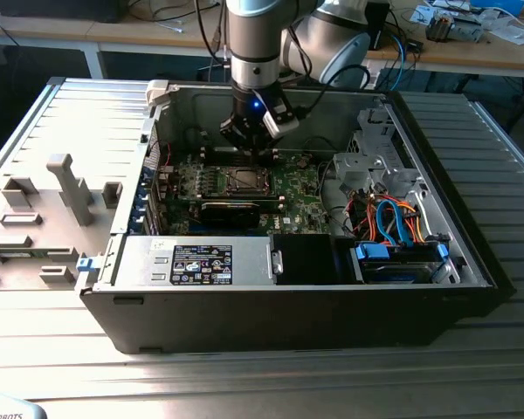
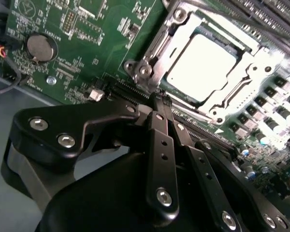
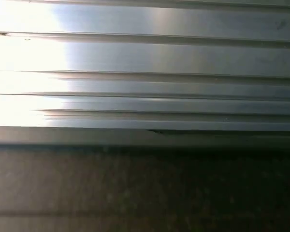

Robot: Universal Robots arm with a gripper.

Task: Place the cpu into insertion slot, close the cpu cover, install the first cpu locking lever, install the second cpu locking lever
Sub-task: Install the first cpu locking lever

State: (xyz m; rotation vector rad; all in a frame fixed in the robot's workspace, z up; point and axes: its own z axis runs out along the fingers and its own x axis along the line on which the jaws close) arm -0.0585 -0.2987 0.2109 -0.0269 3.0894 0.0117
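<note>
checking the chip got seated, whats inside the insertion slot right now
The cpu lies inside the insertion slot, its pale metal top showing through the window of the cpu cover lying over it. The contacts beneath are covered.

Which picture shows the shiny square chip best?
The second wrist view: the cpu sits large and bright inside the cpu cover. In the exterior view it is tiny below the gripper. The first wrist view shows ribbed metal.

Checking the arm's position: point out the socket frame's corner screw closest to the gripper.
The corner screw just ahead of the gripper in the second wrist view; the other corner screws sit farther off around the silver chip.
</note>
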